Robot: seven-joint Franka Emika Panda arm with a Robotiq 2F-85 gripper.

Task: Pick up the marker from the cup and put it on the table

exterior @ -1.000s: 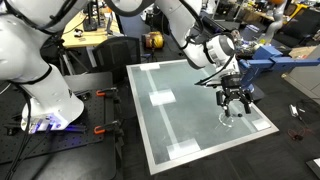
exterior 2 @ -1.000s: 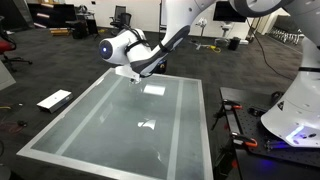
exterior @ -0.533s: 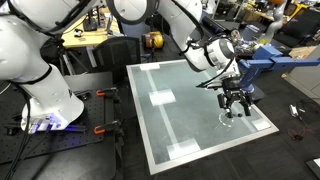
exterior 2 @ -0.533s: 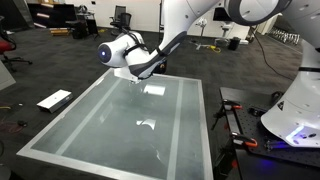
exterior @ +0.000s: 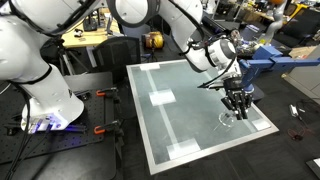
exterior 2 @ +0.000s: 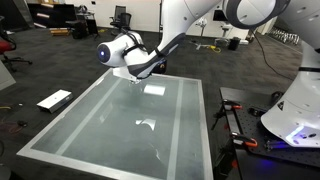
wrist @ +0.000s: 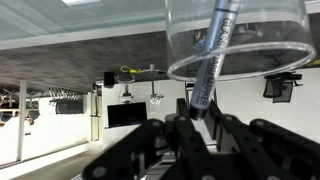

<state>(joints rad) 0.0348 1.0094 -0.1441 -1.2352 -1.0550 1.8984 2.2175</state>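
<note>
The picture in the wrist view seems to stand upside down. There the clear cup [wrist: 238,40] fills the top, and the dark marker [wrist: 215,50] leans out of it. The marker's end sits between my two black fingers [wrist: 225,135], so my gripper [wrist: 197,120] is closing on it. In an exterior view my gripper [exterior: 236,108] points more sideways than down over the faint cup [exterior: 230,120] near the far corner of the pale glassy table [exterior: 190,115]. In an exterior view the arm's wrist [exterior 2: 128,52] hides the jaws, and I cannot make out the cup on the table [exterior 2: 100,130].
The white robot base [exterior: 40,70] stands beside the table. A blue fixture [exterior: 265,62] sits just past the table's edge near the gripper. A cluttered wooden workbench [exterior: 95,38] lies behind. White tape patches [exterior: 160,97] mark the table top.
The fingers are coming together from wide apart onto the marker's end. The arm has stayed over the cup.
</note>
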